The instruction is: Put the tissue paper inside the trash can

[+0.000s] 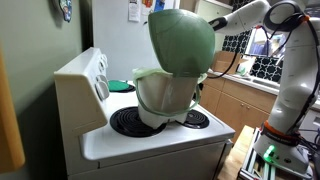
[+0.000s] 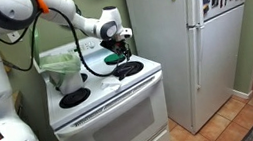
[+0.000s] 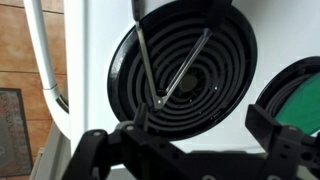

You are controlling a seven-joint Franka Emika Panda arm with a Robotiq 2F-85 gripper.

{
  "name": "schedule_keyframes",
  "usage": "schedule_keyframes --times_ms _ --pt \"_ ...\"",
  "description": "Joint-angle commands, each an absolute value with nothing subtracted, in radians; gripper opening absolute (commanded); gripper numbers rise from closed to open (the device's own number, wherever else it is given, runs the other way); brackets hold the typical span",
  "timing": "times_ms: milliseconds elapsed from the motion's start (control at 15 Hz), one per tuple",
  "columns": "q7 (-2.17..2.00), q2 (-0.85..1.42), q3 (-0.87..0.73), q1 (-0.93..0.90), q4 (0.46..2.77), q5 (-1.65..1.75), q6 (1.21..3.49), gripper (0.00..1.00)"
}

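Note:
The trash can [image 1: 160,98] stands on the white stove [image 1: 150,140], a cream-white bin with its big sage-green domed lid [image 1: 182,42] swung up and open. It also shows in an exterior view [image 2: 67,75] at the stove's rear. My gripper [image 2: 115,42] hangs above the burners beside the can. In the wrist view my gripper [image 3: 200,135] is open and empty over a black coil burner [image 3: 185,70], one finger [image 3: 265,125] at each side. White tissue paper shows on the stove top in an exterior view. In an exterior view the lid hides my gripper.
A round dark-green disc [image 2: 114,57] lies on the rear burner next to the gripper and shows in the wrist view [image 3: 300,95]. A white fridge [image 2: 188,41] stands beside the stove. Wooden cabinets [image 1: 235,100] are behind the arm.

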State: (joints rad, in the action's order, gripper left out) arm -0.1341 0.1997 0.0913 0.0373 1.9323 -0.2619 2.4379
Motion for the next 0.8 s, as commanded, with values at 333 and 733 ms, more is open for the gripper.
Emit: schedule_keyframes --times_ms 333,733 --pt "-0.052 0.347 0.078 0.025 1.788 -0.280 2.308 1.00" --pt "-0.050 0.350 0.080 0.024 1.778 -0.280 2.305 1.00"
